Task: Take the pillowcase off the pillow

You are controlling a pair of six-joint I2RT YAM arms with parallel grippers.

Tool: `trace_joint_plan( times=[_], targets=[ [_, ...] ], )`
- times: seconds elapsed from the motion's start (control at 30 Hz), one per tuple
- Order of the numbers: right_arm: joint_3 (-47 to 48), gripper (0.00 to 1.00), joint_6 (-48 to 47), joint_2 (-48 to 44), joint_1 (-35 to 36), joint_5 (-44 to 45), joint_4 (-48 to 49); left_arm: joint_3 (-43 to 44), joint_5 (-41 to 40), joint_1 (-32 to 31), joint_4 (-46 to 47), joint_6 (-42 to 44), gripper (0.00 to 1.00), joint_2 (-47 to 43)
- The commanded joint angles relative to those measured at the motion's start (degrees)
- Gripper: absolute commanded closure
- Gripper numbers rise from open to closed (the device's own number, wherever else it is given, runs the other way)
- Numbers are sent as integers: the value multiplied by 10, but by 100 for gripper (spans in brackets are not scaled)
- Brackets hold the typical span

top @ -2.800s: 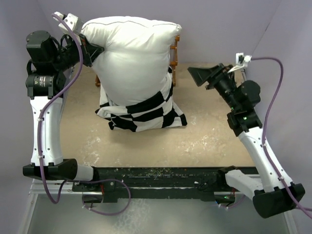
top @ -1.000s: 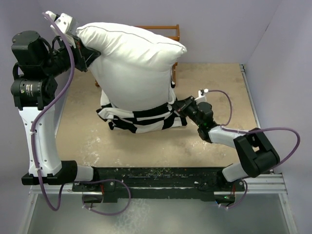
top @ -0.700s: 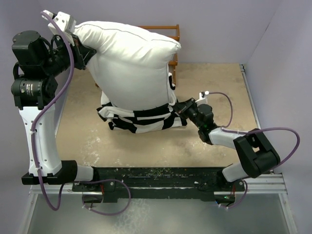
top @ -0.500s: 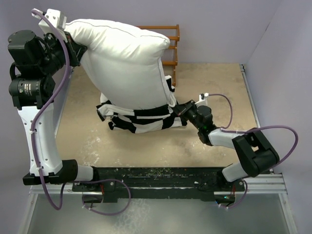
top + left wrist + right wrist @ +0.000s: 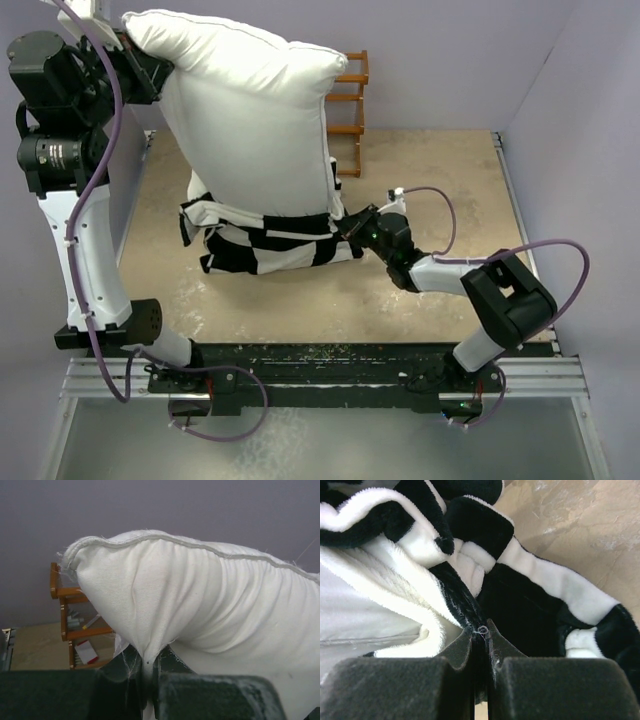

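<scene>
The plain white pillow (image 5: pixel 250 120) hangs upright, lifted by its top left corner, where my left gripper (image 5: pixel 140 72) is shut on a pinch of its cloth (image 5: pixel 145 650). The black and white checkered pillowcase (image 5: pixel 265 240) is bunched round the pillow's lower end on the table. Low at the right, my right gripper (image 5: pixel 352 226) is shut on the pillowcase's fleecy black edge (image 5: pixel 465 605), its fingers (image 5: pixel 495 645) closed tight on the fabric (image 5: pixel 480 629).
A wooden rack (image 5: pixel 348 110) stands behind the pillow against the back wall, with small items on its shelves (image 5: pixel 80 630). The tan tabletop (image 5: pixel 440 170) stretches to the right. Purple walls close in the back and both sides.
The left arm has lifted the pillow higher and carried it left, uncovering more of the rack. The right gripper has moved down and left and closed on the pillowcase.
</scene>
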Motion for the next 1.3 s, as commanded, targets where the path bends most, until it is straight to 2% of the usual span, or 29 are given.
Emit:
trace_joint_plan(
  times=[0.0,0.1,0.13,0.2,0.27,0.33,0.43,0.5,0.63,0.73,0.83,0.93,1.07,1.17,1.27],
  targets=[
    [-23,100,-72,62,7,114,-255,165,-104,37,316,-30,100,7],
    [-4,100,-81,76,25,121,-271,162,-25,37,302,-46,100,11],
    [4,97,-84,69,29,122,-282,147,20,37,295,-57,100,9],
    [20,83,-104,18,29,123,-306,103,106,37,279,-80,100,2],
    [49,58,-153,-63,28,112,-331,71,177,37,261,-96,100,0],
    [113,39,-219,-145,28,123,-387,46,229,37,250,-104,100,1],
    [235,20,-311,-229,28,125,-454,23,298,37,250,-111,100,0],
    [306,13,-381,-272,28,108,-477,23,340,29,251,-117,100,7],
    [452,6,-480,-302,28,89,-571,50,381,-3,211,-112,100,33],
    [559,4,-541,-298,28,75,-577,82,393,-36,164,-104,100,65],
    [667,3,-575,-260,29,23,-597,130,386,-95,74,-62,100,102],
    [776,1,-605,-197,28,-21,-644,132,359,-161,8,-2,100,110],
    [839,0,-629,-146,28,-128,-697,121,234,-263,-97,179,100,90],
    [858,0,-636,-119,28,-197,-710,80,191,-269,-115,229,100,69],
    [870,0,-633,-89,28,-204,-738,69,183,-269,-141,269,100,63]
  ],
)
